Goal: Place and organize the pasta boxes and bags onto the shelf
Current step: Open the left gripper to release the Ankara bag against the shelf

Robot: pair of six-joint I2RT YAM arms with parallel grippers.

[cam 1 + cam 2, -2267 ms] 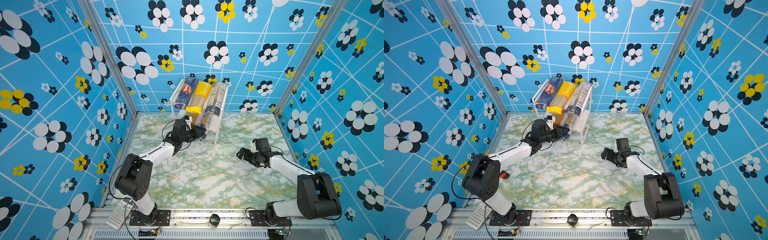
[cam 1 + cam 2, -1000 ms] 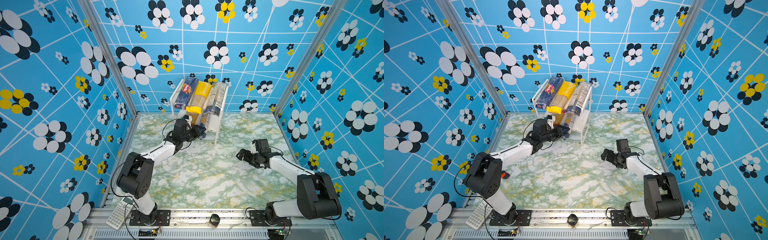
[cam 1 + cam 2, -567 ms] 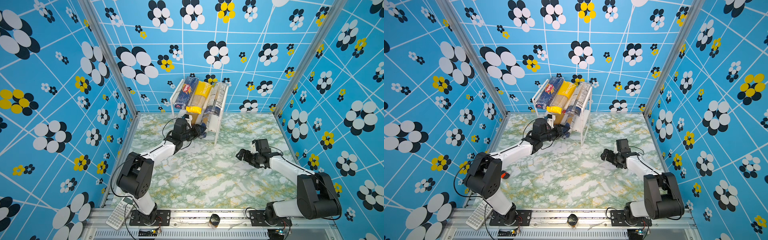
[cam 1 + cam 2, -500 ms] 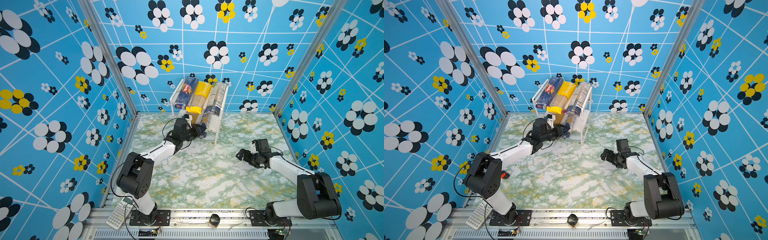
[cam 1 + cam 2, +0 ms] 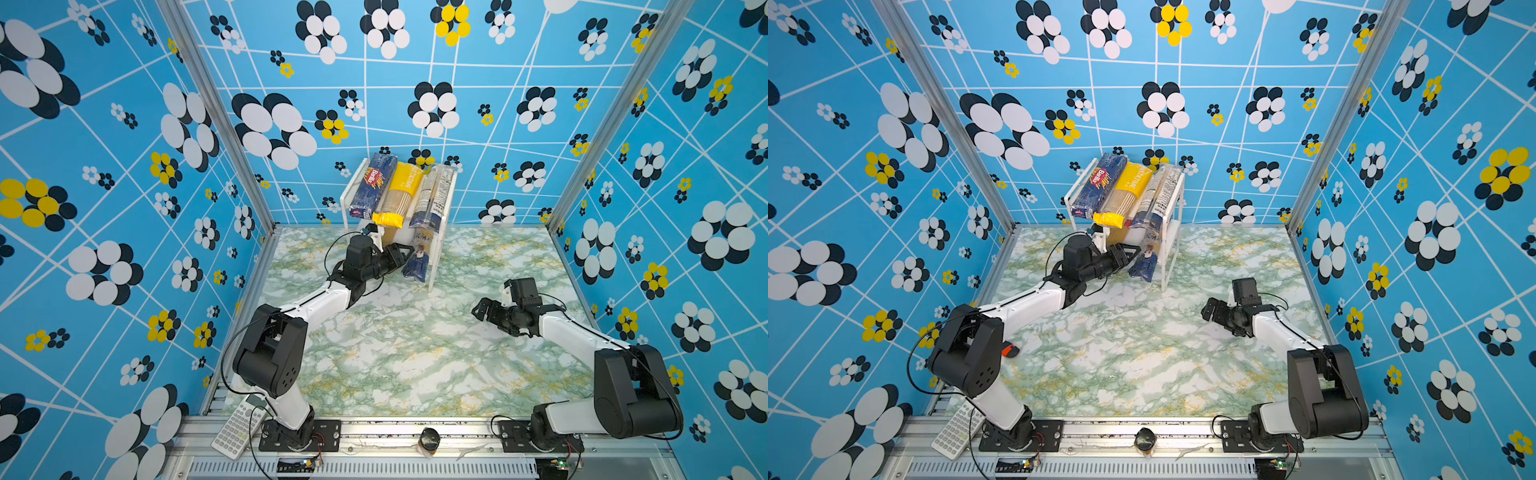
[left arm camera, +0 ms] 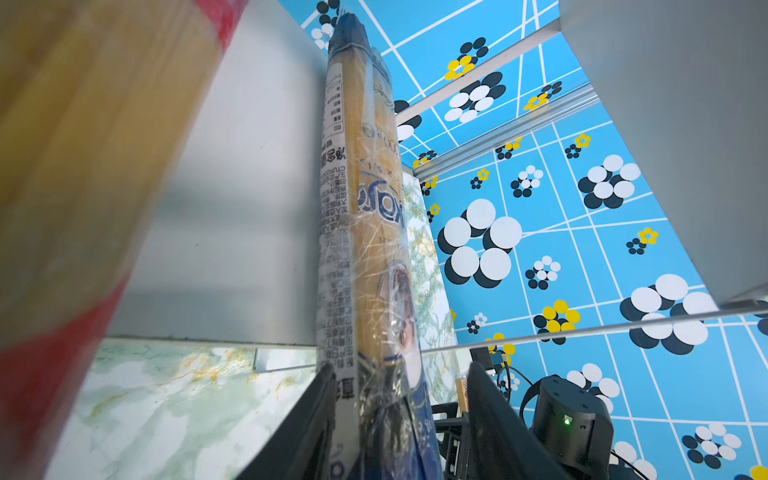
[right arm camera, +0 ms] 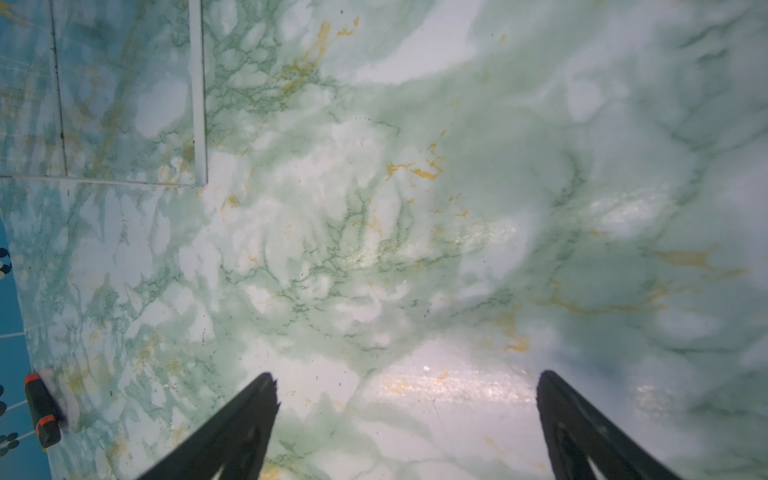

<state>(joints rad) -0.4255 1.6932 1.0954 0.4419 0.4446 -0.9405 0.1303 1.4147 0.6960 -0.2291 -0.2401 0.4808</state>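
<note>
The white shelf point(image 5: 401, 240) stands at the back of the table. Its top board carries the dark blue Barilla box point(image 5: 372, 187), a yellow bag point(image 5: 397, 195) and a white-labelled blue-ended bag point(image 5: 430, 197). On the lower board lies a gold-labelled blue-ended bag point(image 6: 365, 249), its near end sticking out over the front edge. My left gripper point(image 5: 399, 254) point(image 6: 401, 370) straddles that end, open: one finger touches the wrapper, a gap shows at the other. A red-ended bag point(image 6: 83, 145) lies blurred beside it. My right gripper point(image 5: 482, 309) point(image 7: 406, 377) hangs open and holds nothing, low over the marble table.
A short black-and-orange object point(image 5: 1009, 351) point(image 7: 41, 411) lies near the table's left edge behind the left arm. A white remote point(image 5: 239, 426) and a small dark jar point(image 5: 428, 440) sit on the front rail. Blue flowered walls close in three sides.
My left gripper's jaws have spread apart around the blue end of the lower bag, which has shifted a little toward the shelf's right side. The right arm has stayed put.
</note>
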